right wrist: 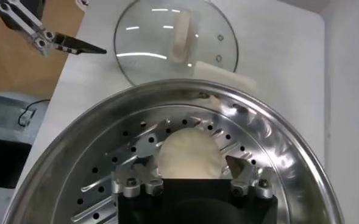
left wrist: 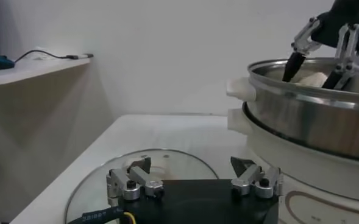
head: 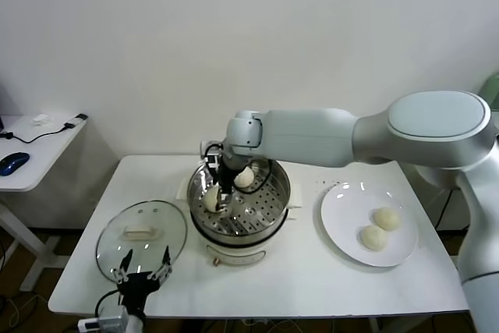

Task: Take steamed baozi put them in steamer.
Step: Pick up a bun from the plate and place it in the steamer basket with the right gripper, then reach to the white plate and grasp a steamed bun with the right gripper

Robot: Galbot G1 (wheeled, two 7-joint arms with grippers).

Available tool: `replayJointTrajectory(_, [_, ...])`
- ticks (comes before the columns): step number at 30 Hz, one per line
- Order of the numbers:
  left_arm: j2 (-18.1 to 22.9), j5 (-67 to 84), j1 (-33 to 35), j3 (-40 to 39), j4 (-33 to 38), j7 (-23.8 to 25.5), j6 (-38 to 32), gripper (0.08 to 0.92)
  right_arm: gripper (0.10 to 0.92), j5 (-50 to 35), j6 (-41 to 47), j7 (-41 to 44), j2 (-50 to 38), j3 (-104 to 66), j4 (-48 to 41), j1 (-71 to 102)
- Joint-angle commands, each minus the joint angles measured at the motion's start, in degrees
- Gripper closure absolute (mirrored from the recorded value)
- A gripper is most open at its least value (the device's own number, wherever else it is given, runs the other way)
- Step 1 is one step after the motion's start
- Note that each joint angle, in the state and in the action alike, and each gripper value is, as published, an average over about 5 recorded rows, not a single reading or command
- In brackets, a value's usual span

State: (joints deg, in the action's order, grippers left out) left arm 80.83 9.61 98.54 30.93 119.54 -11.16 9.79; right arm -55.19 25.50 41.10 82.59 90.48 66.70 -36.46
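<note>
The steamer (head: 269, 212) stands mid-table, a shiny pot with a perforated tray on a cream base. Two baozi lie in it: one at the far side (head: 244, 178), one at the left (head: 211, 197). My right gripper (head: 222, 193) reaches down into the pot. In the right wrist view its gripper (right wrist: 190, 163) is open, with that baozi (right wrist: 188, 152) resting on the tray between the fingers, a small gap on each side. Two more baozi (head: 386, 218) (head: 373, 237) lie on the white plate (head: 337, 216). My left gripper (head: 140, 267) is open and empty at the table's front left.
The glass lid (head: 142, 233) with a white handle lies flat left of the steamer, and my left gripper (left wrist: 194, 173) hovers at its front edge. A side desk with a blue mouse (head: 14, 163) stands far left. The wall is close behind the table.
</note>
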Motion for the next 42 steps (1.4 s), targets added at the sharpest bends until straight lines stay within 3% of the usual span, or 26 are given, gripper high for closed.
replayJointTrajectory(1, [0.0, 0.0, 0.0, 0.0, 0.1, 0.0, 0.0, 0.177, 0.205, 1.5, -4.6, 4.8, -3.3, -0.5, 2.0, -3.9])
replayJointTrajectory(10, [0.4, -0.3, 0.5, 0.0, 1.1, 0.0, 0.1, 0.177, 0.203, 5.1, -14.3, 19.6, -20.3, 9.4, 7.2, -22.3])
replayJointTrajectory(17, [0.5, -0.4, 0.3, 0.1, 1.6, 0.1, 0.4, 0.177, 0.203, 15.7, -15.2, 19.9, -38.4, 22.6, 19.0, -28.2])
replayJointTrajectory(23, [0.6, -0.4, 0.0, 0.4, 1.6, 0.3, 0.2, 0.177, 0.203, 26.0, -15.0, 18.1, -48.8, 22.0, 19.1, -16.9])
replayJointTrajectory(29, [0.9, -0.7, 0.3, 0.9, 1.4, 0.5, 0.1, 0.177, 0.203, 34.4, -13.3, 16.0, -52.1, 8.5, 13.1, 1.0])
replayJointTrajectory(42, [2.2, -1.5, 0.8, 1.1, 0.7, 0.4, 0.1, 0.177, 0.203, 40.0, -9.7, 11.0, -48.6, -7.4, 5.9, 18.0])
